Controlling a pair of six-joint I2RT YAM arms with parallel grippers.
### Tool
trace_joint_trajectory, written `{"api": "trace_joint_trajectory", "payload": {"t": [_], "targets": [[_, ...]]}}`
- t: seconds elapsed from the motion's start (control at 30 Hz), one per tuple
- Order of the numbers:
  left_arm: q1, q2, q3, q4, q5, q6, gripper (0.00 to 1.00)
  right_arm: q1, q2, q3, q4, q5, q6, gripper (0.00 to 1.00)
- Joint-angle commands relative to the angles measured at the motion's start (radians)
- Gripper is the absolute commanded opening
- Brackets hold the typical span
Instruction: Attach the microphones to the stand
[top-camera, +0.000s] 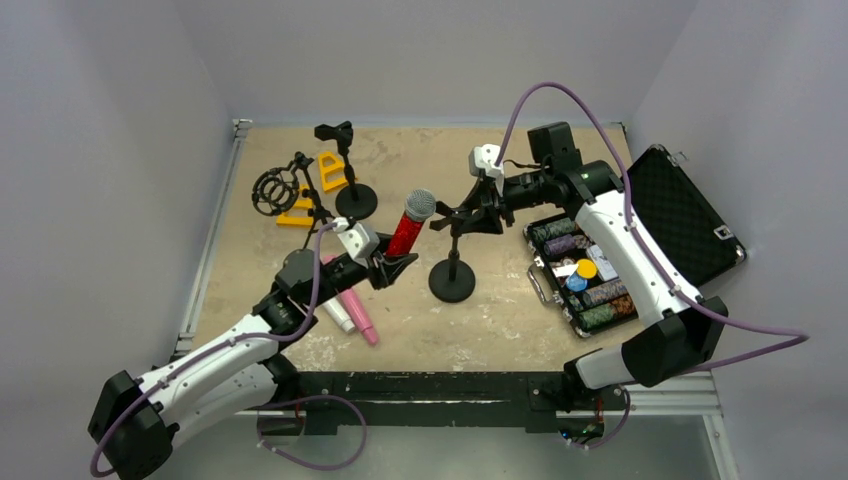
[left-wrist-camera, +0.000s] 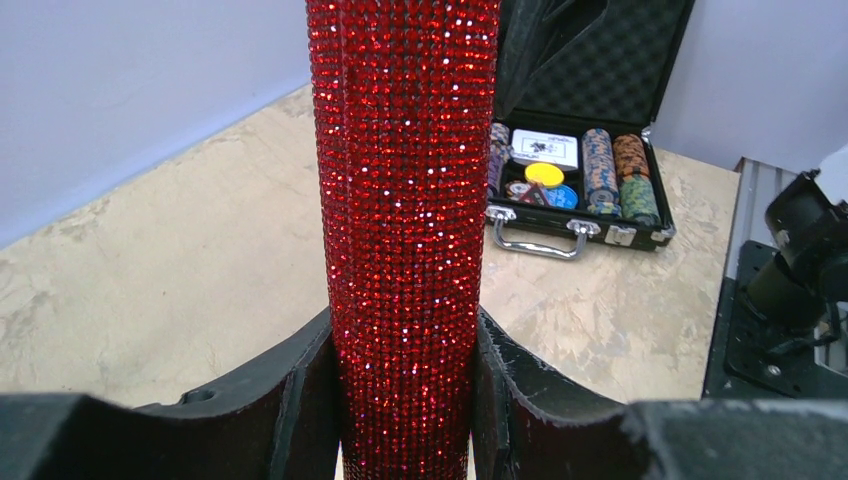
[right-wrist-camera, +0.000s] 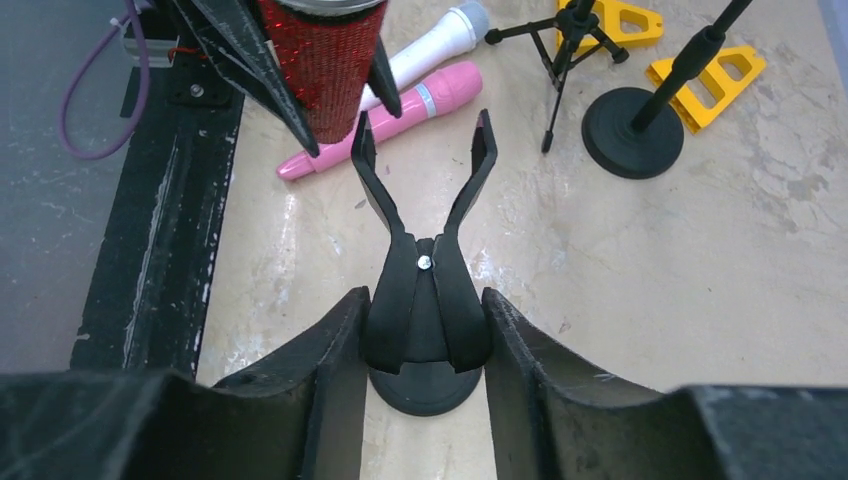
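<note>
None attached yet: we've got the red microphone (top-camera: 410, 225) clamped in the left gripper (top-camera: 397, 262) mid-frame, the right gripper (top-camera: 485, 207) pinching the stand (top-camera: 452, 281) by its clip (right-wrist-camera: 425, 290) (prongs gaping), and the white microphone (top-camera: 337, 314) and pink microphone (top-camera: 362, 322) lying lower left.

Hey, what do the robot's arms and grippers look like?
The left arm and right arm have white shells, black joints and a purple cable each. The left gripper and right gripper have black fingers, scuffed at the edges, with a white camera block.
</note>
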Motion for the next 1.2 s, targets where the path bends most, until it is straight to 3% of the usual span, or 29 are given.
{"api": "trace_joint_trajectory", "payload": {"t": [0.0, 0.03, 0.1, 0.33, 0.63, 1.07, 1.17], "targets": [[0.036, 0.042, 0.001, 0.218, 0.004, 0.015, 0.0, 0.002, 0.012, 0.026, -0.042, -0.053, -0.034, 0.25], [0.047, 0.06, -0.004, 0.255, 0.013, 0.014, 0.0, 0.002, 0.013, 0.024, -0.043, -0.054, -0.035, 0.17], [0.064, 0.108, 0.0, 0.335, 0.035, 0.012, 0.0, 0.003, 0.011, 0.023, -0.042, -0.057, -0.036, 0.09], [0.074, 0.28, 0.063, 0.477, 0.139, 0.017, 0.0, 0.001, 0.01, 0.015, -0.028, -0.08, -0.02, 0.05], [0.071, 0.509, 0.121, 0.767, 0.241, -0.095, 0.0, 0.0, 0.021, 0.006, -0.021, -0.103, -0.006, 0.03], [0.03, 0.565, 0.152, 0.718, 0.224, -0.124, 0.0, 0.001, 0.024, 0.005, -0.005, -0.139, 0.028, 0.02], [0.03, 0.575, 0.148, 0.72, 0.207, -0.145, 0.0, 0.0, 0.023, 0.0, -0.002, -0.151, 0.033, 0.1]]}}
